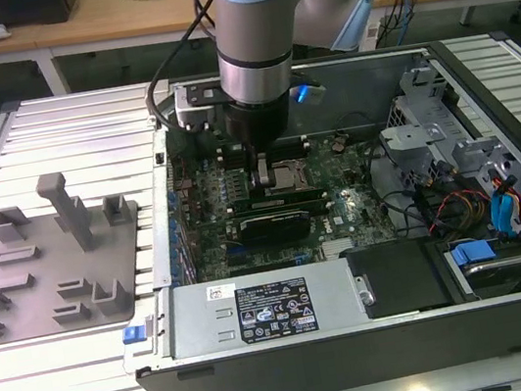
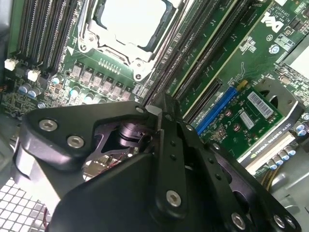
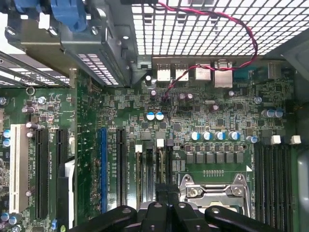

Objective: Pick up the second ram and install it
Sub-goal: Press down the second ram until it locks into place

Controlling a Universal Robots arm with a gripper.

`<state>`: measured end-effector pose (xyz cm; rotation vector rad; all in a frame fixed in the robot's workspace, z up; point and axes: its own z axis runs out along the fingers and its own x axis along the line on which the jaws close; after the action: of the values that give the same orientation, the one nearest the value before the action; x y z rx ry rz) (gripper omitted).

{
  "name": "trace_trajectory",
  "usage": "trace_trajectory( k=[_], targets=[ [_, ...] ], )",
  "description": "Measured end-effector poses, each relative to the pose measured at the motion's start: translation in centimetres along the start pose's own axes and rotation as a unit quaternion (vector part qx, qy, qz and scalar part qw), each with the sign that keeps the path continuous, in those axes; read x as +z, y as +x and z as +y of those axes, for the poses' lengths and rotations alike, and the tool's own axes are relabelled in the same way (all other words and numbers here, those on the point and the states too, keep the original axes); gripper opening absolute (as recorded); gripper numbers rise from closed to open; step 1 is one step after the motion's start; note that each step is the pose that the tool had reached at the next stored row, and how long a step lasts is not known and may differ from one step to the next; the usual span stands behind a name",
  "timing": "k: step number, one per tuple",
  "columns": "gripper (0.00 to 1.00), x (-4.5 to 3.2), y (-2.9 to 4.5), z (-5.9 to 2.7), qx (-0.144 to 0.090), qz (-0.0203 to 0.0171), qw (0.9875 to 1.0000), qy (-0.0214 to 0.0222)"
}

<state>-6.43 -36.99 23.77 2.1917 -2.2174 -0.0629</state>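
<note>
My gripper hangs inside the open computer case, low over the green motherboard and right beside the silver processor socket. In both wrist views its black fingers stand pressed together, and their tips rest over the long black memory slots next to the socket. The second ram is hidden: the fingers cover the place where they meet the slots, and I cannot tell whether a stick sits between them.
A grey fixture with several upright holders lies at the exterior view's left on the ribbed table. A graphics card, the power supply, drive bays and loose cables crowd the case around the gripper.
</note>
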Motion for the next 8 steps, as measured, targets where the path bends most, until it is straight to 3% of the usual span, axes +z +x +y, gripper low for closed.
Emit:
trace_trajectory(
  k=[8],
  targets=[
    [0.08,0.32,-0.01,-0.05,0.000,0.0002,1.0000,-0.0001]
  ],
)
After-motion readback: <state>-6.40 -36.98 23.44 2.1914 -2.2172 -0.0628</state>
